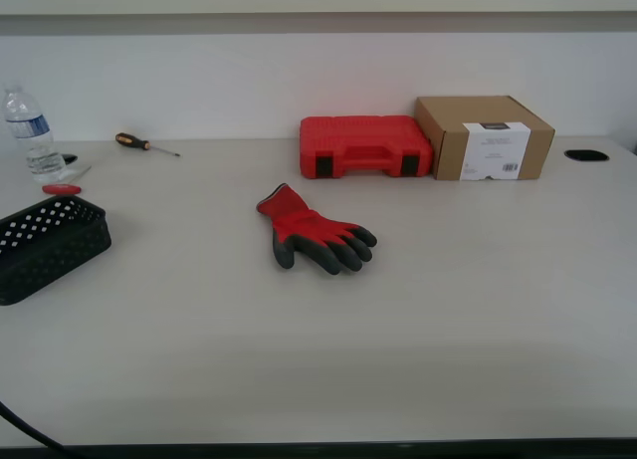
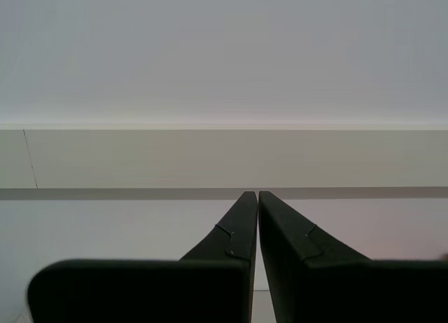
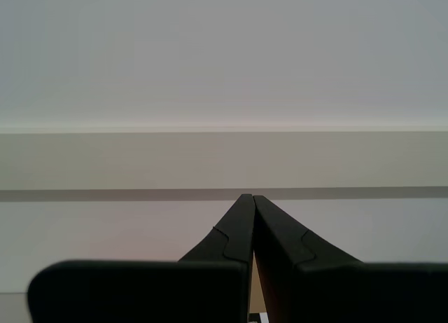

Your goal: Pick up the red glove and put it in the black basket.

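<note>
The red glove (image 1: 312,230) lies flat near the middle of the table in the exterior view, red cuff toward the back, dark fingers toward the exterior view's right. The black basket (image 1: 46,245) stands at the exterior view's left edge. Neither arm shows in the exterior view. My first gripper (image 2: 257,195) is shut and empty, pointing at a pale wall. My second gripper (image 3: 249,197) is also shut and empty, facing the same wall. Neither wrist view shows the glove or the basket.
A rigid red tool case (image 1: 365,146) and a cardboard box (image 1: 485,136) stand at the back. A water bottle (image 1: 32,132), a small flat red object (image 1: 61,188) and a screwdriver (image 1: 144,144) lie at the back left. A hole (image 1: 585,155) is in the table at right.
</note>
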`<state>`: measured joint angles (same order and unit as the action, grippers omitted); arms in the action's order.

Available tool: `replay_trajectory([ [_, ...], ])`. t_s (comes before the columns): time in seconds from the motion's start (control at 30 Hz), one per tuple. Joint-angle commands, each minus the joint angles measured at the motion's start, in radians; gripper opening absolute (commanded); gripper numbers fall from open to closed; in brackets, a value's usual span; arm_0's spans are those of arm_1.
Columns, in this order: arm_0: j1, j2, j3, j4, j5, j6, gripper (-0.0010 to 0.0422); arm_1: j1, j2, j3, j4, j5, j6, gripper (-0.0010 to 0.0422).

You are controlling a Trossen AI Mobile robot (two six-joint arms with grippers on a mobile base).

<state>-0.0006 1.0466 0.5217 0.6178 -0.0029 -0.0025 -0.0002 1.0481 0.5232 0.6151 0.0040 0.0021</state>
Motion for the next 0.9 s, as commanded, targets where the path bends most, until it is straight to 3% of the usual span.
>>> replay_trajectory([
  [0.03, 0.001, 0.000, 0.001, 0.002, 0.000, 0.003, 0.0000, 0.000, 0.000, 0.001, 0.017, -0.008, 0.043, 0.0000],
  [0.5, 0.001, 0.000, 0.001, 0.002, 0.000, 0.003, 0.0000, 0.000, 0.000, 0.025, 0.007, -0.019, 0.040, 0.0000],
  [0.67, 0.001, 0.000, 0.001, 0.002, 0.000, 0.003, 0.0000, -0.001, 0.000, 0.031, 0.007, -0.010, -0.052, 0.0000],
  [0.73, 0.001, 0.000, 0.001, 0.002, 0.000, 0.003, 0.0000, -0.002, 0.016, 0.034, 0.006, 0.068, -0.115, 0.0000],
  [0.8, 0.001, 0.000, 0.001, 0.001, 0.000, 0.002, 0.0000, -0.003, 0.082, 0.064, -0.027, 0.216, -0.194, 0.0000],
  [0.9, 0.001, 0.000, 0.001, 0.002, 0.000, 0.003, 0.0000, -0.032, 0.283, 0.187, -0.211, 0.332, -0.250, 0.0000],
])
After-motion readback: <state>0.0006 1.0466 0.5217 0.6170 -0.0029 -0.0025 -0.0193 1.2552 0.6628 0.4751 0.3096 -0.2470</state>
